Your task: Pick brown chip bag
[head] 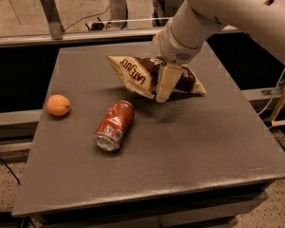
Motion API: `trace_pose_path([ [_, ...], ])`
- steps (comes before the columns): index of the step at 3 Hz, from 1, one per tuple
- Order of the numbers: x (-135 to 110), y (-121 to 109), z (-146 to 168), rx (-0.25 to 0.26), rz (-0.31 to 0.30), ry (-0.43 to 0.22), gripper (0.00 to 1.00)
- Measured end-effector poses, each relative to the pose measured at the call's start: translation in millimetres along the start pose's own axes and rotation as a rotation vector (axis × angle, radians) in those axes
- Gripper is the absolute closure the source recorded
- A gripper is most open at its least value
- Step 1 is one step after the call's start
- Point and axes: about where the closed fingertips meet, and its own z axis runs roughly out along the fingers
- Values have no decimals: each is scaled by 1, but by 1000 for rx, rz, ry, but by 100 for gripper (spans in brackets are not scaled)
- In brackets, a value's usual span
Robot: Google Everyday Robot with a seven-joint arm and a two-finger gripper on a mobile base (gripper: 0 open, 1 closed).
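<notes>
**Task status.** At the left edge of the table (204, 146), an orange fruit (58, 105) sits alone, well apart from the other objects. It is not the target. To the right of it, a red soda can (115, 125) lies on its side with its open end toward the lower left of the frame. It is also not the target, and nothing touches it. The brown chip bag (141, 76) lies right of centre in the upper half of the frame, above and to the right of the can. It is puffed and tilted, with its "LATE JULY" lettering facing the camera. Its lower edge appears to be at table level, with a shadow close beneath it.

- Judged complete: the approach. The gripper is at the bag.
- Judged incomplete: the lift. No clear gap shows between the bag and the table.

**Arm pose.** The gripper (164, 85) points downward and lies across the front face of the bag, near its middle. Its lower end reaches the bag's bottom edge. Whether the gripper is closed on the bag or only placed over it cannot be told, because the bag hides the far side. The arm (218, 13) enters from the upper right corner of the frame and slopes down and to the left to the wrist directly above the bag.
</notes>
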Motion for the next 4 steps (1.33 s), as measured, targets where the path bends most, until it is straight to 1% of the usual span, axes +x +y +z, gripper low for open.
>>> trace_pose_path([
  [1,-2,-8,11,17,-19,-4,18],
  [2,-2,-13,12,31,-27,-4,41],
  [3,-2,-18,-11,79,-25,-14,65],
  [4,-10,-22,-70,204,-45,-27,97],
])
